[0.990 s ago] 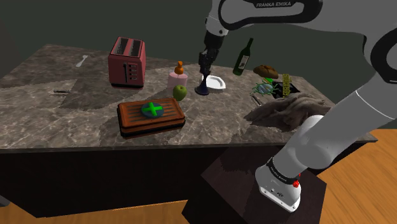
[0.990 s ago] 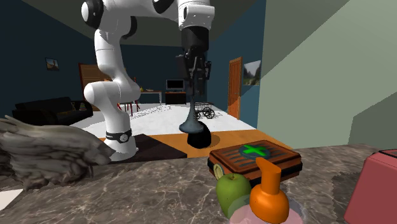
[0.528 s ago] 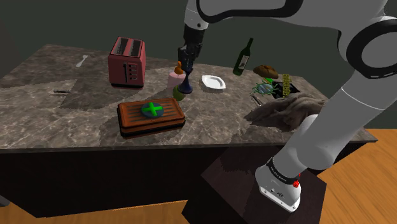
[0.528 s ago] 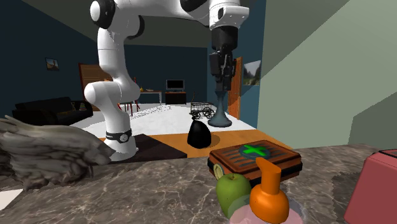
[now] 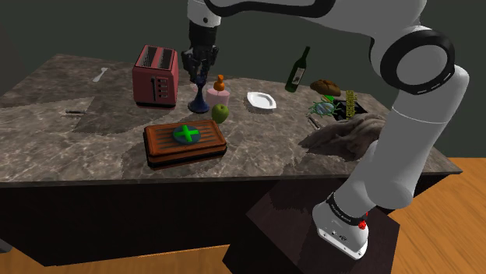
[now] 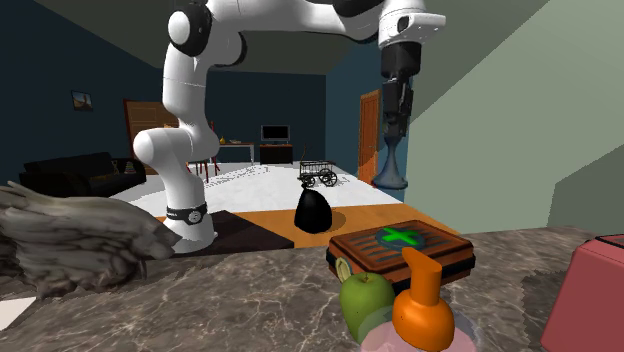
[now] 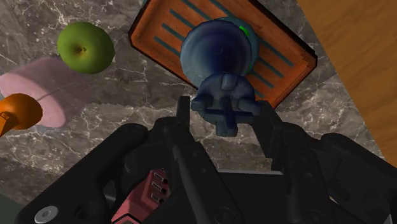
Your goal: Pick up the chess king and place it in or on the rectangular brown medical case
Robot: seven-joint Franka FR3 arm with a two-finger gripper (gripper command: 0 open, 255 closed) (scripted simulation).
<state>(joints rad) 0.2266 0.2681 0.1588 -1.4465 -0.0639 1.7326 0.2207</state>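
My black gripper (image 5: 201, 72) is shut on a dark blue chess king (image 5: 199, 96) and holds it upright in the air. It hangs above the brown rectangular case (image 5: 184, 142) with a green cross on its lid. In the second exterior view the gripper (image 6: 392, 128) carries the king (image 6: 391, 166) high over the case (image 6: 403, 248). Seen from the wrist, the fingers (image 7: 183, 109) clasp the king (image 7: 221, 60) near its cross top, and the ribbed case (image 7: 287, 63) lies below its round base.
A red toaster (image 5: 155, 75) stands at the shoulder view's left of the king. A pink bottle with an orange cap (image 5: 219, 92) and a green apple (image 5: 221, 113) sit beside it. A white dish (image 5: 262, 101), a green wine bottle (image 5: 297, 71) and a crumpled grey cloth (image 5: 350, 135) lie further right.
The arm has swung toward the shoulder view's left, carrying the king from beside the white dish, past the pink bottle, to a spot above the brown case. The grip stayed shut.
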